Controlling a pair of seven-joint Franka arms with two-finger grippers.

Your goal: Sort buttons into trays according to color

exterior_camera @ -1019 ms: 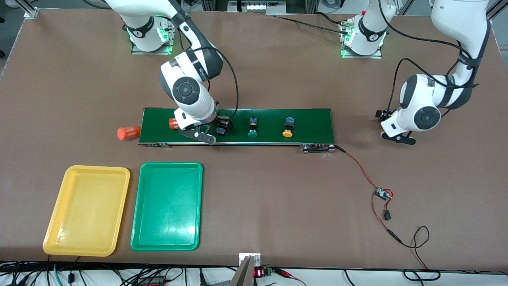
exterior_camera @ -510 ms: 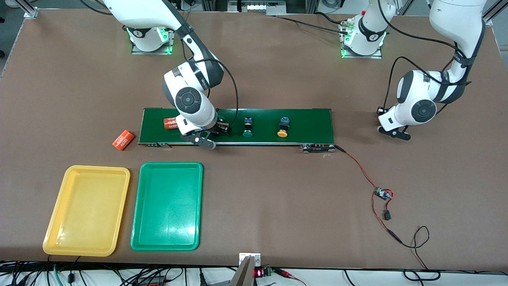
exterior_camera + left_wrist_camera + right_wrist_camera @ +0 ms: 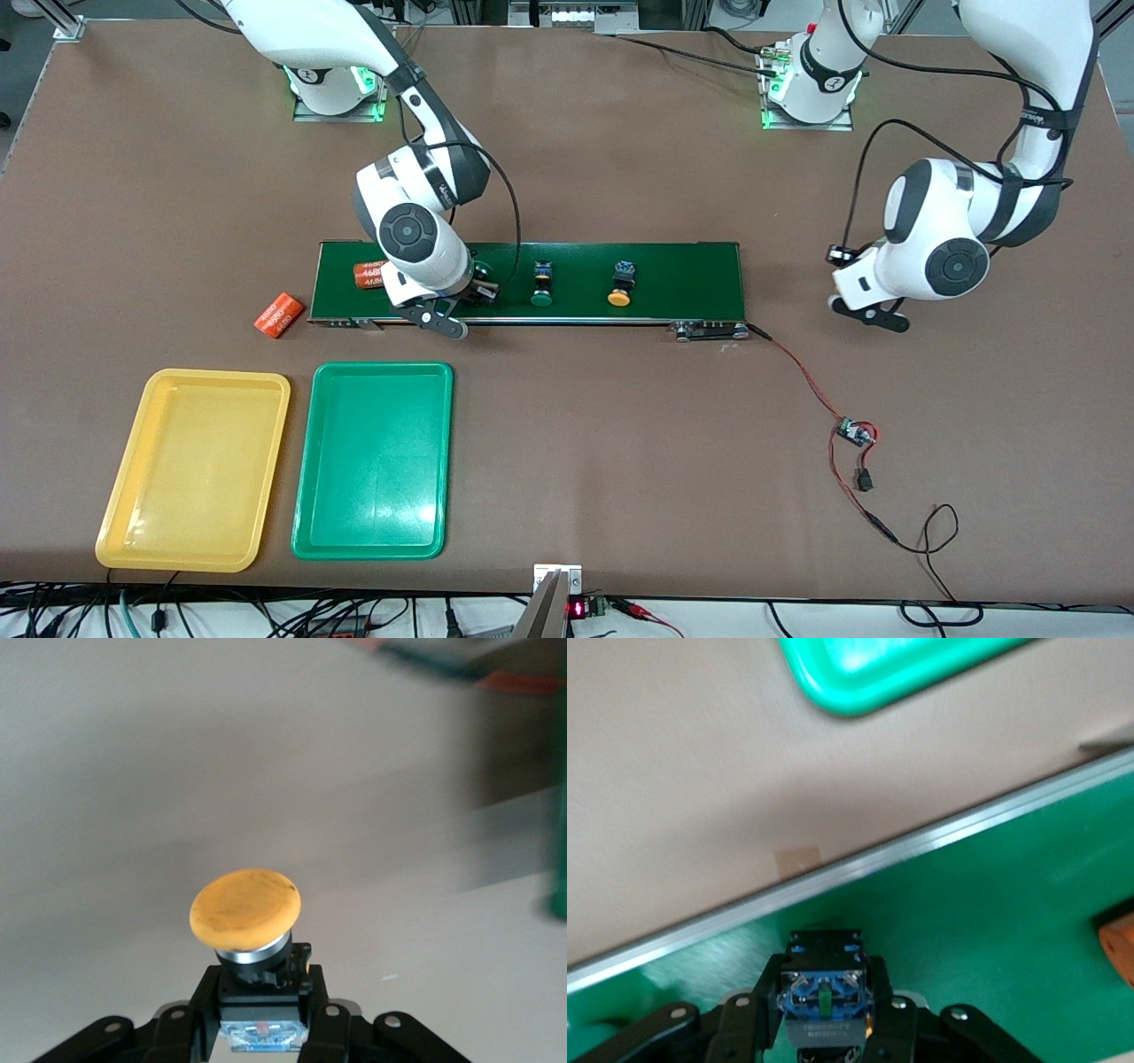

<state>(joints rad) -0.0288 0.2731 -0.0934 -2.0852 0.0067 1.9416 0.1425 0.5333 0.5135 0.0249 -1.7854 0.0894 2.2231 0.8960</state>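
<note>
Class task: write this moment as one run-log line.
left gripper: shut on yellow button | right gripper: shut on green button, over belt | trays: unfilled

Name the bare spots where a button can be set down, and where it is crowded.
Both the yellow tray and green tray hold nothing. Bare table lies between the green tray and red wire. The conveyor belt is crowded toward the right arm's end.
</note>
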